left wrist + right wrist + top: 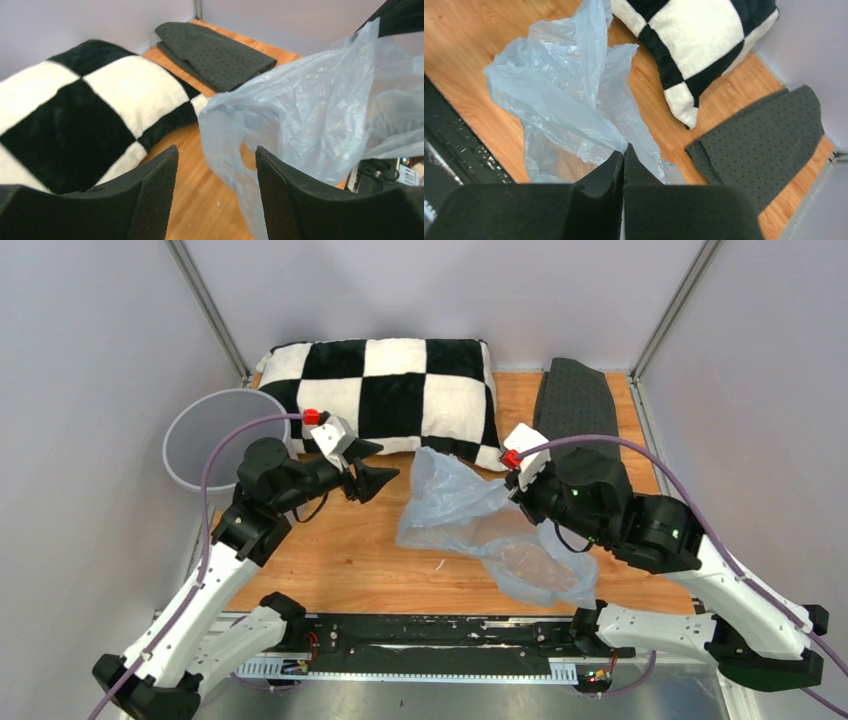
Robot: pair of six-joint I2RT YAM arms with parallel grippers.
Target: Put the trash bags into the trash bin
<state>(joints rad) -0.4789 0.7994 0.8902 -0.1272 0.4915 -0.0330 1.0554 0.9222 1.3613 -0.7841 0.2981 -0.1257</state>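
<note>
Bag (480, 515) hangs crumpled above the table (340, 560) right of centre, its upper corner held by the right gripper (512, 488). The bin (205, 435) stands at the far left, well apart from the bag. The left gripper (377, 466) hangs between them, fingers spread, holding nothing. The pillow (390, 390) and mat (578, 405) lie along the back.

From the left wrist, the spread fingers (155, 195) frame wood and part of the bag. The bag (300, 115) rises just beyond the right-hand finger, though I cannot tell if they touch. The pillow (75, 115) is on the left and the mat (215, 50) behind.

From the right wrist, the gripper (624, 150) has its fingers pressed together, pinching a fold of the bag (564, 95), which hangs above the wood. The pillow (694, 35) and mat (759, 135) lie to the right.
</note>
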